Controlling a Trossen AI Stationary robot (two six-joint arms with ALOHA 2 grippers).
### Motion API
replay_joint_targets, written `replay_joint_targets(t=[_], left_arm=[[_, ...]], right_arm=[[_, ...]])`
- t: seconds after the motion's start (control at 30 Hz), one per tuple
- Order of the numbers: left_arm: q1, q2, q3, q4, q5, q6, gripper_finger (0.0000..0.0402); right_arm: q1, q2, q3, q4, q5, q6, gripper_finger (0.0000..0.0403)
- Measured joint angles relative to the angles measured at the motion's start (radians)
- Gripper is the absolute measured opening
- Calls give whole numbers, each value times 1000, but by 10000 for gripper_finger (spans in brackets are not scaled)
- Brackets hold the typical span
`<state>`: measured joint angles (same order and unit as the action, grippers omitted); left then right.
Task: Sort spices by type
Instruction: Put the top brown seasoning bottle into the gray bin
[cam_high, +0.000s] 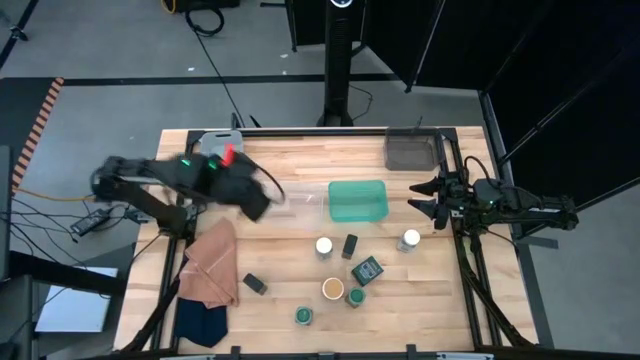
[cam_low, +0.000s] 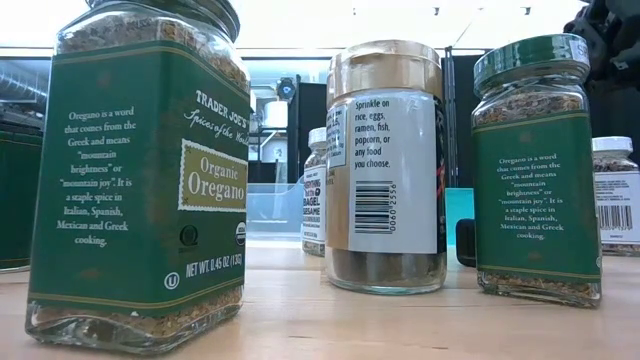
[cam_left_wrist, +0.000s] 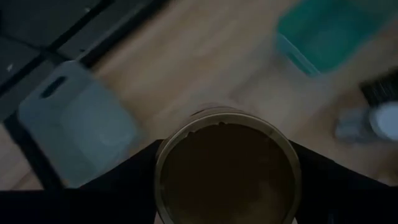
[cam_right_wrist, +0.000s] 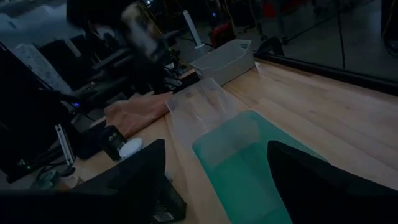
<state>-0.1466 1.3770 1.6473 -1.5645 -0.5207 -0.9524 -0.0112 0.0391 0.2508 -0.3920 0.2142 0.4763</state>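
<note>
Spice jars (cam_high: 325, 246), wooden table (cam_high: 290, 170), grey floor

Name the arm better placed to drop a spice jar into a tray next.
Left. Its claw already grips a tan-lidded jar above the table, near the clear tray. The right claw waits open and empty at the table's edge.

A teal plastic tray (cam_high: 357, 200) sits mid-table beside a clear tray (cam_high: 300, 198); a folded orange cloth (cam_high: 209, 265) overlaps a navy cloth (cam_high: 200, 322).
</note>
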Motion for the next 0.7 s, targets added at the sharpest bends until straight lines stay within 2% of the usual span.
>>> replay_joint_targets(t=[0.23,0.47,0.57,0.7], left_arm=[[255,-211,-73,-7,-67,1,267],[535,-307,-172,49,-159,36,267],[646,-314,-232,160,-131,129,267],[784,-289,-317,325,-13,283,267]], right_arm=[[0,0,0,-31,0,1,286],[0,0,0,-31,4,-5,284],[0,0,0,-31,4,-6,284],[0,0,0,-31,4,-1,284]])
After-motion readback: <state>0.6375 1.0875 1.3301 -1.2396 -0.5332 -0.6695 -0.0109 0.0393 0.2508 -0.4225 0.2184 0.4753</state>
